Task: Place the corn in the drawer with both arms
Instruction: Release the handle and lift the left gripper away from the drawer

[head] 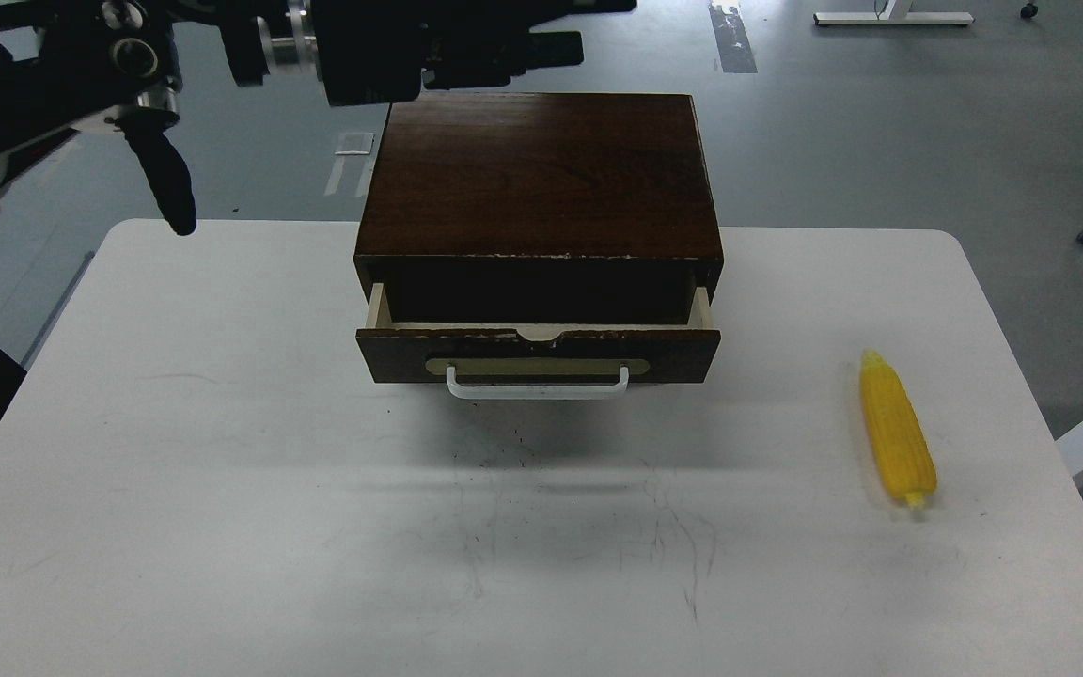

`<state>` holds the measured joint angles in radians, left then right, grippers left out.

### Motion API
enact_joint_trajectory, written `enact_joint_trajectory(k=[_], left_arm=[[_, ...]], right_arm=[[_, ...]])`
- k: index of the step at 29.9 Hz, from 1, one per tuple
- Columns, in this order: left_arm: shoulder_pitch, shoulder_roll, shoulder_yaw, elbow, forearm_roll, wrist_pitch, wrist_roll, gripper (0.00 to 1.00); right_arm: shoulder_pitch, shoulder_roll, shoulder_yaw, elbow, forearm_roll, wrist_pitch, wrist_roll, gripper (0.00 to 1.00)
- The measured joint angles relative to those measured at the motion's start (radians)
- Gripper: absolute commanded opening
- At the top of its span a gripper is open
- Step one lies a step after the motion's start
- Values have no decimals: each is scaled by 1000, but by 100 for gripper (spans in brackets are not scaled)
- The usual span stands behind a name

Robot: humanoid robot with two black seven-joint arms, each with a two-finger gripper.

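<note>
The yellow toy corn cob [897, 431] lies on the bare white table [222, 527] near its right edge, lengthwise front to back, well apart from the drawer [539, 350]. That drawer is pulled partly out of the dark brown wooden box [541, 174], its white bar handle [538, 385] facing forward. Beyond, the left arm [81, 85] crosses the upper left, and its dark gripper [504, 47] hangs above the box's back edge, its opening impossible to tell; the right gripper is out of sight.

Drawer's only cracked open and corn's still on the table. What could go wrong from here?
1. The drawer is only partly out; the gap looks narrow for the corn, so it may jam on the box edge.
2. The corn lies near the table's right edge; a bad grasp could roll it off.
3. The left arm hangs over the box and may bump it.
</note>
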<state>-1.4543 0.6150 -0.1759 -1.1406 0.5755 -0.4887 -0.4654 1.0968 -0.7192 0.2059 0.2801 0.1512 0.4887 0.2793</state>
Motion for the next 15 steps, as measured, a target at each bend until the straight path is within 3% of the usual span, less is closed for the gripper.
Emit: enact_joint_trajectory(k=[6,11,15], left_arm=[[135,-8,-168,165,-258,0,0,98],[215,-49,-262,343,-444,0,4,98],[250,-65,-299,471,-638,0,29,98]], right_arm=[[145,-9,-187,73,-232,0,0,100],[235,-84,-281,263,-406,0,-9,100],[279,-160,-295,486,-689,0,-40,100]])
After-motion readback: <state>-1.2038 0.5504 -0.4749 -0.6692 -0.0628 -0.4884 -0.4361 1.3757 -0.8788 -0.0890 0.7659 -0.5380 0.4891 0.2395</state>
